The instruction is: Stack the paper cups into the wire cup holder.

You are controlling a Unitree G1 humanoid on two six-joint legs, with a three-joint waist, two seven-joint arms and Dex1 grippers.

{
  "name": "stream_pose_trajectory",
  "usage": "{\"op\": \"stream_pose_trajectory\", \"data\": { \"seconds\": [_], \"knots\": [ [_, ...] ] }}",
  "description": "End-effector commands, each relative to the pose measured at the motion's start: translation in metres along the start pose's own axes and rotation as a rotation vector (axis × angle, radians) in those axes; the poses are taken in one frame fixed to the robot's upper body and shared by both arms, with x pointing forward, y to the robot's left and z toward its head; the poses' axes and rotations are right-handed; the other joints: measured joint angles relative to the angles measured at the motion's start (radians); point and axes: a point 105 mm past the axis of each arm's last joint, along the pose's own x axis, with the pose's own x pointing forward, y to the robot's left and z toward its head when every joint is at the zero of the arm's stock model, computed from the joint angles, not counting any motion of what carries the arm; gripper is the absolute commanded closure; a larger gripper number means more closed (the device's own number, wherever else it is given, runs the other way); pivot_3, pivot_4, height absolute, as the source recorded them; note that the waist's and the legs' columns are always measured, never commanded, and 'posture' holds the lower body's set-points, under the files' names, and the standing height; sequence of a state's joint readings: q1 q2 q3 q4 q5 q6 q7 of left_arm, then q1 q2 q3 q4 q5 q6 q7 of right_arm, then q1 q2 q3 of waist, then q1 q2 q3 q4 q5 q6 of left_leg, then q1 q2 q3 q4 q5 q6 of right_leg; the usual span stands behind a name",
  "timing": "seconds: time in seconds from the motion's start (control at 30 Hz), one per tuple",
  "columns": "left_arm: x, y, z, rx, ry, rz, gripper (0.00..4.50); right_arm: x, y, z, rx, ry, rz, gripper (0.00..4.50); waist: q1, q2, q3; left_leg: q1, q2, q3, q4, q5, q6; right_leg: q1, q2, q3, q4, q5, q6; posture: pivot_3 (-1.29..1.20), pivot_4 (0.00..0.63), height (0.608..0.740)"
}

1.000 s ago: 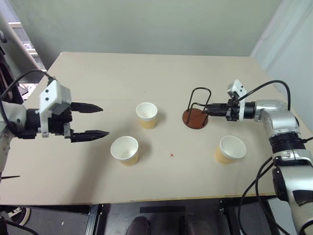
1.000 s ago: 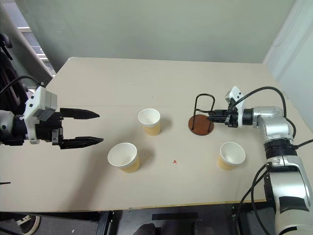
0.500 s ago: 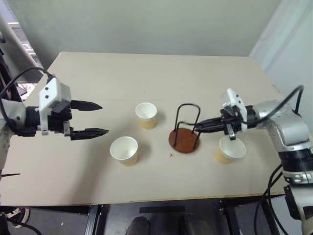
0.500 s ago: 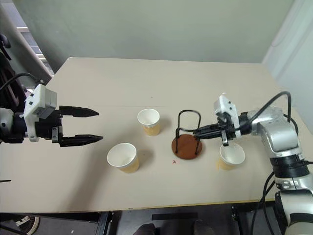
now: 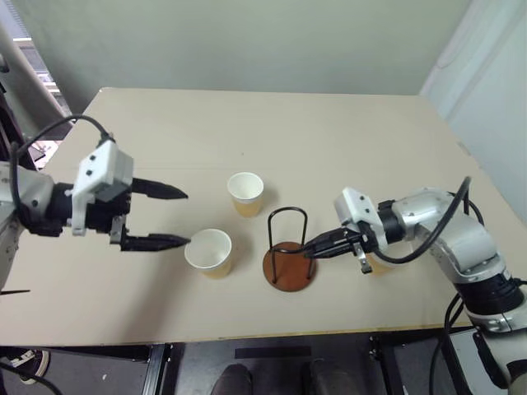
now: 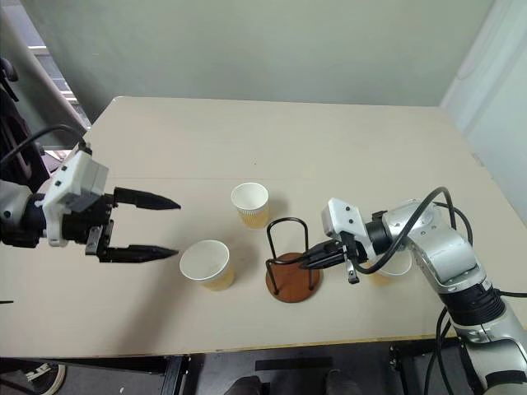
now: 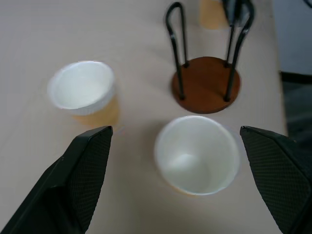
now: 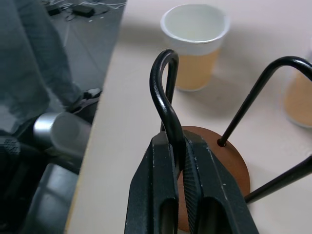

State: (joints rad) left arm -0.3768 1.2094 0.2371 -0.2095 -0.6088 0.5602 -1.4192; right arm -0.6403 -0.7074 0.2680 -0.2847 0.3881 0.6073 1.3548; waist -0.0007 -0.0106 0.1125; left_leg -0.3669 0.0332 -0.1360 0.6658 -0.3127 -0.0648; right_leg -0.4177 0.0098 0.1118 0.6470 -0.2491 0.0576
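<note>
The wire cup holder (image 5: 289,265), black loops on a round brown base, stands near the table's front edge. My right gripper (image 5: 313,250) is shut on one of its wire loops (image 8: 164,83). One paper cup (image 5: 246,192) stands upright just behind the holder. A second paper cup (image 5: 209,251) stands to the holder's left. The third paper cup (image 6: 394,268) is mostly hidden behind my right wrist. My left gripper (image 5: 184,217) is open, its fingertips just left of the second cup (image 7: 197,154), which lies ahead between the fingers (image 7: 86,165).
The beige table (image 5: 247,123) stretches back to a grey wall. Its front edge runs close below the holder. Past that edge the right wrist view shows dark floor with cables (image 8: 78,9).
My right gripper has pulled the holder from the right side of the table toward the front and left, to between the cups. My left gripper has shifted a little right toward the nearest cup.
</note>
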Motion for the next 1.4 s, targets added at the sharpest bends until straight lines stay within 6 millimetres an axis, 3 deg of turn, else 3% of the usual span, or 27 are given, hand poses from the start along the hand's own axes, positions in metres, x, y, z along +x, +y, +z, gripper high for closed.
{"op": "stream_pose_trajectory", "data": {
  "seconds": [0.03,0.43,0.63,0.77,1.0,1.17,1.3,1.4],
  "knots": [
    [-0.006,-0.007,0.01,0.031,0.002,-0.006,0.0,0.002,0.006,0.011,-0.062,-0.011,0.029,4.48,0.0,0.0,0.0,0.0,0.0,0.0,0.0,0.0,0.0,0.0,0.0,0.0,0.0,0.0,0.0,0.0,0.15,0.74],
    [0.001,-0.015,0.011,0.023,-0.009,-0.04,0.0,0.004,0.005,-0.003,-0.072,0.058,0.035,4.48,0.0,-0.001,0.0,0.0,0.003,0.0,0.0,0.0,0.0,0.0,0.0,0.0,0.001,0.0,0.0,0.0,0.15,0.74],
    [0.003,-0.016,0.011,0.025,-0.008,-0.054,0.0,0.0,0.004,-0.001,-0.08,0.064,0.028,2.72,0.0,-0.001,0.0,0.001,0.003,0.0,0.0,0.0,0.0,0.0,0.0,0.0,0.001,0.0,0.0,0.0,0.15,0.74],
    [0.005,-0.014,0.01,0.028,-0.011,-0.058,0.0,-0.025,-0.001,0.02,-0.118,0.048,-0.016,1.32,0.001,-0.001,0.0,0.0,0.003,0.0,0.0,0.0,0.0,0.0,0.0,0.0,0.001,0.0,0.0,0.0,0.15,0.74],
    [0.013,-0.013,0.013,0.049,-0.032,-0.103,0.0,-0.079,-0.003,0.047,-0.191,0.123,-0.146,1.32,0.006,-0.001,0.0,0.0,0.002,0.0,0.0,0.0,0.0,0.0,0.0,0.001,0.0,0.0,0.0,0.0,0.15,0.74],
    [0.025,-0.025,0.01,0.045,-0.031,-0.202,0.0,-0.106,0.01,0.006,-0.039,0.283,-0.205,1.32,0.011,-0.001,0.0,0.0,0.003,-0.001,0.0,-0.001,-0.001,0.002,-0.001,0.001,-0.001,0.0,-0.001,0.0,0.15,0.74],
    [0.03,-0.028,0.012,0.047,-0.035,-0.224,0.0,-0.108,0.013,-0.026,0.031,0.384,-0.238,1.32,0.008,-0.001,0.0,0.001,0.003,0.001,0.0,-0.002,-0.001,0.002,-0.001,0.002,-0.001,0.0,0.0,0.0,0.15,0.74],
    [0.031,-0.027,0.012,0.041,-0.036,-0.22,0.0,-0.106,0.013,-0.038,0.049,0.415,-0.243,1.32,0.001,-0.001,0.0,0.002,0.003,0.003,0.0,-0.002,0.0,0.002,0.001,0.002,0.0,0.0,0.0,0.0,0.15,0.74]
  ]
}}
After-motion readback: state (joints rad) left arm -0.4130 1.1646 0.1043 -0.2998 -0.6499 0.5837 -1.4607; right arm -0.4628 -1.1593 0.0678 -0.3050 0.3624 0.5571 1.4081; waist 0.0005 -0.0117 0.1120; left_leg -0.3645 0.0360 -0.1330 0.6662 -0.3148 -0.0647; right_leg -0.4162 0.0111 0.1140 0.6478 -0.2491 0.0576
